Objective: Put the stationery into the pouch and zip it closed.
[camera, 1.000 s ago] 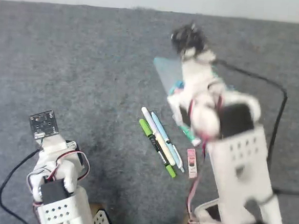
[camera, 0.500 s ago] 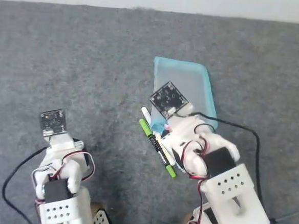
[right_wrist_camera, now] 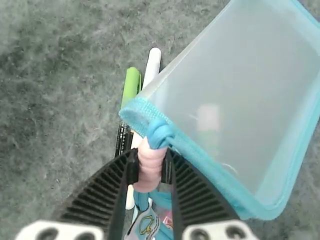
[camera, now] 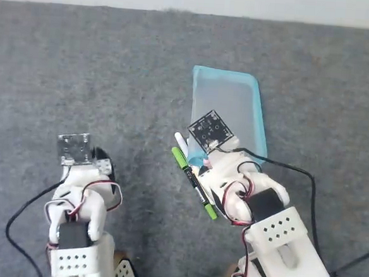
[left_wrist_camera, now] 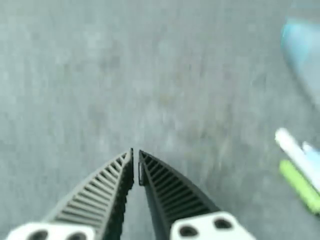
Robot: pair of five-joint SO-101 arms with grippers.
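Gripping entry: right fingers (right_wrist_camera: pixel 149 155), clamped on the soft pink zip pull (right_wrist_camera: pixel 148 172) at the near corner of the translucent plastic pouch with teal fabric edging (camera: pixel 228 103). From those fingers the pouch lies flat on the grey felt desk (camera: pixel 82 61) towards 12 o'clock in the high view. A slim green pen (camera: pixel 194 182) and a white pen (camera: pixel 181 140) lie outside at the pouch's 7 o'clock, their long axes running 11 to 5. Left fingers (left_wrist_camera: pixel 135 152) are pressed together, empty, well apart at 9 o'clock; the right arm is far nearer, and likely opens the zip first
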